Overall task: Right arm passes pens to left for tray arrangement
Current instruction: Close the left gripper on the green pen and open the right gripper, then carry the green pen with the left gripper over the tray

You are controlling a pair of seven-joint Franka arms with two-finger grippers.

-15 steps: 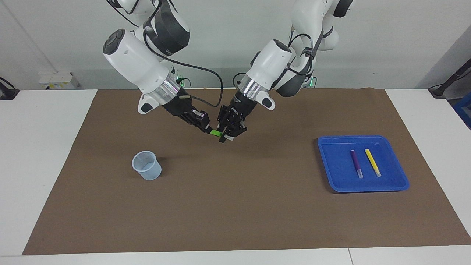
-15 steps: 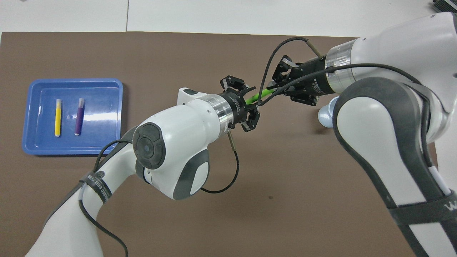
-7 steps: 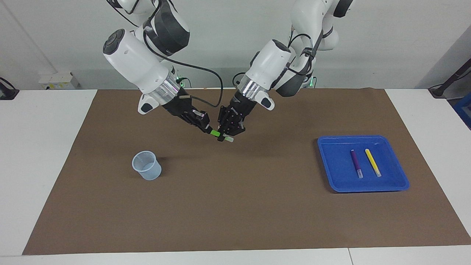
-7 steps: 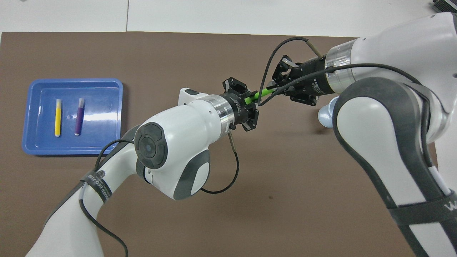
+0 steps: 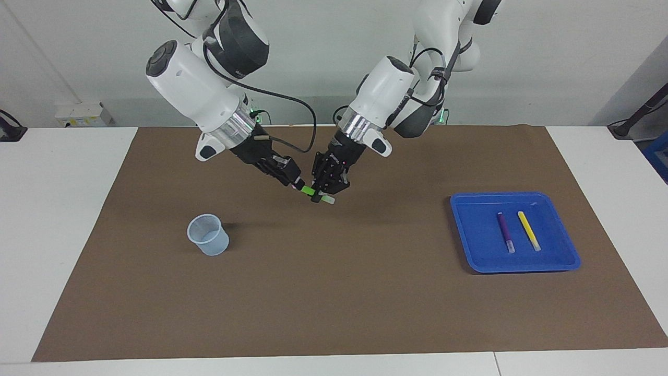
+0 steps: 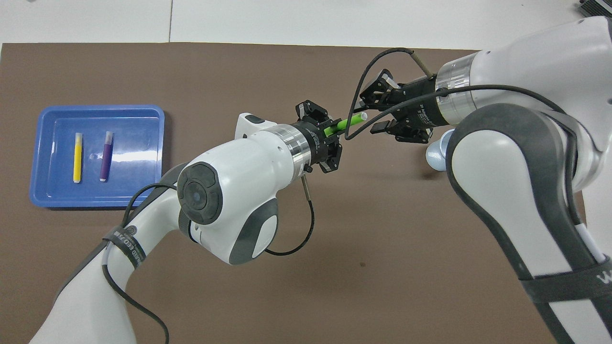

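Already done: two pens are lying in the blue tray point(image 5: 570, 261), the purple pen point(image 5: 504, 231) and the yellow pen point(image 5: 528, 230) side by side, not touching, both on the tray floor.
Tray place: it is sitting on the brown mat point(image 5: 365, 292) at the left arm's end of the bench point(image 5: 62, 219), at about 3 o'clock from the two claws in the facing view.
Step in hand: the green pen point(image 6: 343, 124) is hanging in the air over the middle of the mat, passing from one arm to the other.
Left claw: the left claw point(image 5: 323, 194) is gripping the green pen with its tips pressed shut on it, over the mat's middle.
Right claw: the right claw point(image 6: 377, 111) is standing with its fingers spread apart just at the pen's pale end, at about 2 o'clock from the left claw in the overhead view, and it is no longer seeming to carry the pen.
Cup: a small translucent cup point(image 5: 208, 235) is standing on the mat toward the right arm's end, at about 8 o'clock from the claws in the facing view; no pen is showing in it.
Left to do: judging by this, the left arm is needing to carry the green pen to the tray and lay it beside the other two; that looks like the last pen.
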